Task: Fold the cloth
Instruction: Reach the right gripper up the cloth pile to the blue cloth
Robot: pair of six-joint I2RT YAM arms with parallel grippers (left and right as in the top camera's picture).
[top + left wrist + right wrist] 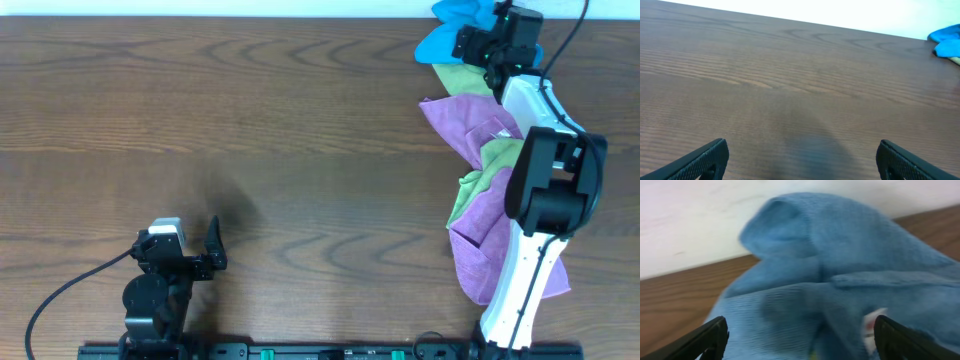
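Observation:
The sky-blue cloth [445, 30] lies crumpled at the far right edge of the table, at the top of a pile of cloths. It fills the right wrist view [840, 280], with its small white tag [871, 325] by the right finger. My right gripper [470, 42] is open right over it, fingers spread on either side [800, 340]. My left gripper [212, 250] is open and empty near the front left, above bare wood [800, 160]. The blue cloth shows far off in the left wrist view [946, 41].
Lime-green cloths [485, 165] and purple cloths [470, 125] lie heaped along the right side, partly under the right arm. A white wall or edge runs along the table's far side [690, 225].

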